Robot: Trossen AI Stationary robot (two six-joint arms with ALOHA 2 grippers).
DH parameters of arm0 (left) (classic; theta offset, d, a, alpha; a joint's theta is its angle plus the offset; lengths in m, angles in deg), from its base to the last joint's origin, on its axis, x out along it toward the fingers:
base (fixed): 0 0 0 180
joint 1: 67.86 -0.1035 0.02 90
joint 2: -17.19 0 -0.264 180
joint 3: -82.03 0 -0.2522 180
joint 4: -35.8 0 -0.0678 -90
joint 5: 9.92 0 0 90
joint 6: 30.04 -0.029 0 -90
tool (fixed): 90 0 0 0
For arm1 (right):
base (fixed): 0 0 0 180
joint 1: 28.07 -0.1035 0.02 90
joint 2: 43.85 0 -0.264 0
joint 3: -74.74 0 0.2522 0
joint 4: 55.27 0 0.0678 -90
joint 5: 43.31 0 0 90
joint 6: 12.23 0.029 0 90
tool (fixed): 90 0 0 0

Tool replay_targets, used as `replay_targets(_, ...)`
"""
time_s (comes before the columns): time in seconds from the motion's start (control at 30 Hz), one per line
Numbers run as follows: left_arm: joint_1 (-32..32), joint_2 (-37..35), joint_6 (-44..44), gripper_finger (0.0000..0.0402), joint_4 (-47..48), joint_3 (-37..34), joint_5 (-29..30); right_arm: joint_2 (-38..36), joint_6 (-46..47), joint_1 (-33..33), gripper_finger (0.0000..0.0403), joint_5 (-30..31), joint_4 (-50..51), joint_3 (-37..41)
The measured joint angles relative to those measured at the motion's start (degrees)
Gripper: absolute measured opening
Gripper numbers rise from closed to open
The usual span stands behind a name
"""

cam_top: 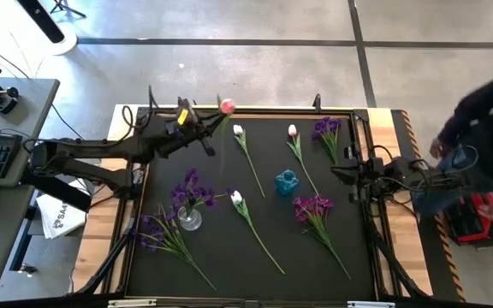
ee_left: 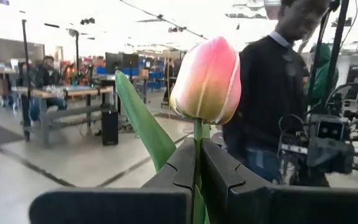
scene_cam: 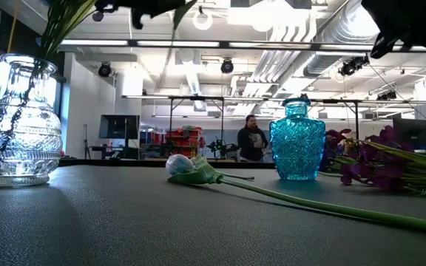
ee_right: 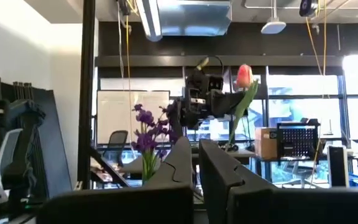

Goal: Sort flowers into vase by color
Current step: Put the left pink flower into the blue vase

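Left gripper (ee_left: 197,163) clamped on pink tulip (ee_left: 207,81) stem, held aloft near table's far edge; right gripper (ee_right: 194,163) waits at right edge, fingers nearly together, empty; step: carrying; next, likely lower stem into blue vase (cam_top: 287,182).

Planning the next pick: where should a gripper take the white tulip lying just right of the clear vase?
Probably mid-stem on the white tulip, coming straight down from above. It lies flat on the mat, the bare stem running away from the clear vase, clear of the leaves near the head.
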Motion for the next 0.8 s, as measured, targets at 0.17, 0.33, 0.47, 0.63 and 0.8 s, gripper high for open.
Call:
replay_targets(0.17,1.0,6.2,-4.3,0.0003,2.1,8.7,-3.6,6.3,0.0,0.0,0.0023,2.5,-2.7,-0.5)
replay_targets(0.33,3.9,12.8,-7.8,0.0003,2.2,16.3,-7.3,14.6,0.5,0.0,0.0077,3.6,-3.5,-3.8)
replay_targets(0.47,7.3,18.0,-11.4,0.0003,1.6,20.6,-7.6,21.7,-2.4,0.0,0.0124,3.9,-6.5,-7.0)
replay_targets(0.63,11.5,24.3,-15.7,0.0003,-0.6,24.3,-7.6,29.9,-4.0,0.0,0.0173,3.7,-8.6,-12.3)
replay_targets(0.8,14.1,29.3,-18.3,0.0003,-4.5,26.7,-7.6,37.8,-4.1,0.0,0.0204,2.3,-8.6,-18.1)
